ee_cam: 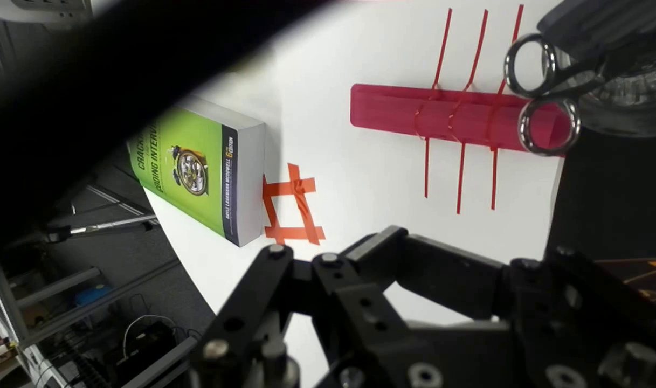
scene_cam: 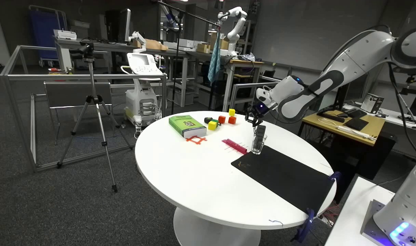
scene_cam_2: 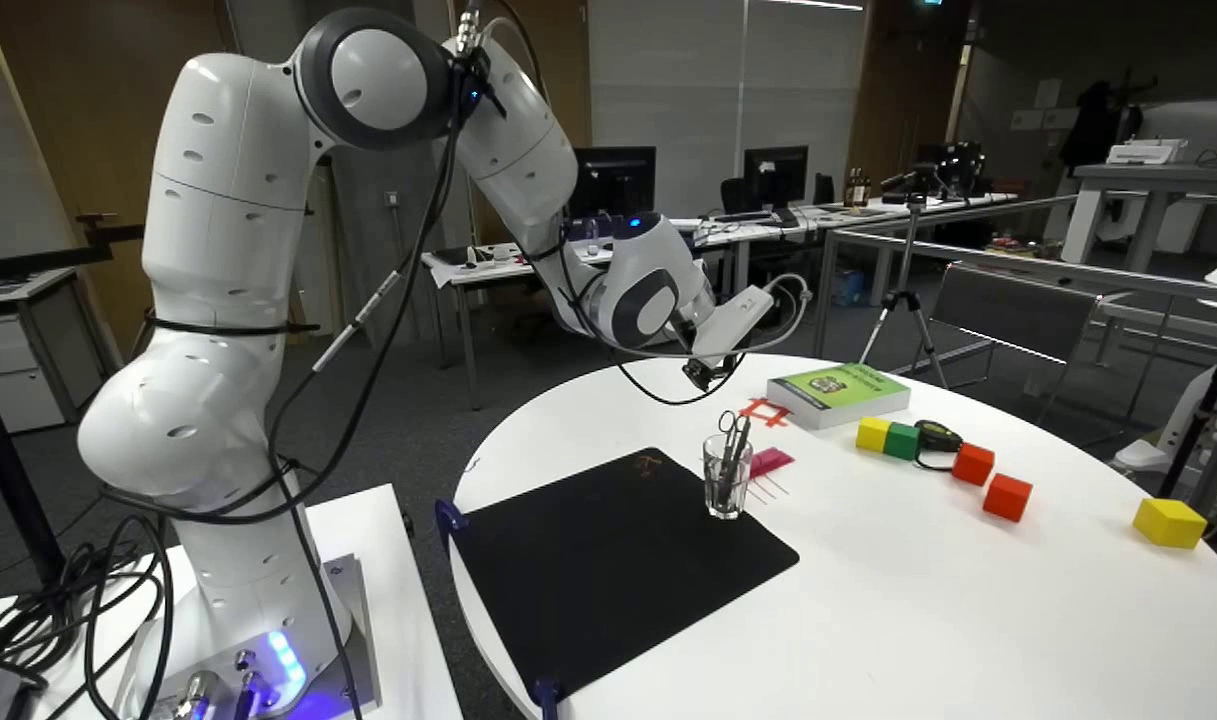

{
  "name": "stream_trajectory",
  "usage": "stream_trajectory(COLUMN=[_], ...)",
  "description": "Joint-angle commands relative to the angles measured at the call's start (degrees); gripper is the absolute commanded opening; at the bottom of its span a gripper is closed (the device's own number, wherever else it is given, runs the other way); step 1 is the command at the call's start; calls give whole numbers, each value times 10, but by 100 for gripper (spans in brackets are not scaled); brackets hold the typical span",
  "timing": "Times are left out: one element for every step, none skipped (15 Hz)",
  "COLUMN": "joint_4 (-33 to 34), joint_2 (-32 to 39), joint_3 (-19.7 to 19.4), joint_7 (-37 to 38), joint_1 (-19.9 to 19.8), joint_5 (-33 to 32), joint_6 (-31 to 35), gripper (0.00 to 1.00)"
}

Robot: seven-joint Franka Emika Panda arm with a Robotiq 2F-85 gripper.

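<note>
My gripper (ee_cam: 404,233) is shut, its fingertips meeting with nothing between them. In an exterior view the gripper (scene_cam: 253,118) hangs above the white table, apart from everything on it. A clear glass (scene_cam_2: 724,488) stands upright on the table at the corner of the black mat (scene_cam_2: 608,570). It holds scissors (ee_cam: 549,126) and a dark, long item (scene_cam: 260,132). Beside the glass lies a pink roll (ee_cam: 384,109) with thin red ties across it. Red tape strips (ee_cam: 292,233) form a crossed square on the tabletop, right against a thick green book (ee_cam: 209,199).
Yellow (scene_cam_2: 1169,523), green (scene_cam_2: 903,441) and red blocks (scene_cam_2: 1008,497) lie on the table, with a black tape measure (scene_cam_2: 936,436) among them. Blue clamps (scene_cam: 306,223) grip the table's edge at the mat. A loose cable (scene_cam_2: 668,400) droops from the arm.
</note>
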Motion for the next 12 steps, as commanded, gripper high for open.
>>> stream_trajectory(joint_4=[-34, -34, -34, -28, -29, -25, -21, -18, -16, -13, -15, -13], joint_2=[-40, -44, -43, -38, -42, -39, -33, -29, -27, -23, -24, -21], joint_3=[114, 162, 204, 248, 284, 317, 348, 372, 395, 411, 428, 439], joint_7=[-13, -17, -19, -22, -22, -23, -24, -24, -22, -21, -20, -18], joint_1=[-103, -145, -182, -223, -260, -294, -327, -356, -383, -404, -428, -446], joint_5=[36, 50, 62, 74, 84, 92, 96, 97, 99, 98, 97, 96], joint_6=[-12, -19, -17, -20, -23, -23, -24, -25, -27, -27, -27, -25], gripper=[26, 32, 41, 48, 57, 64, 70, 79, 85, 94, 99, 100])
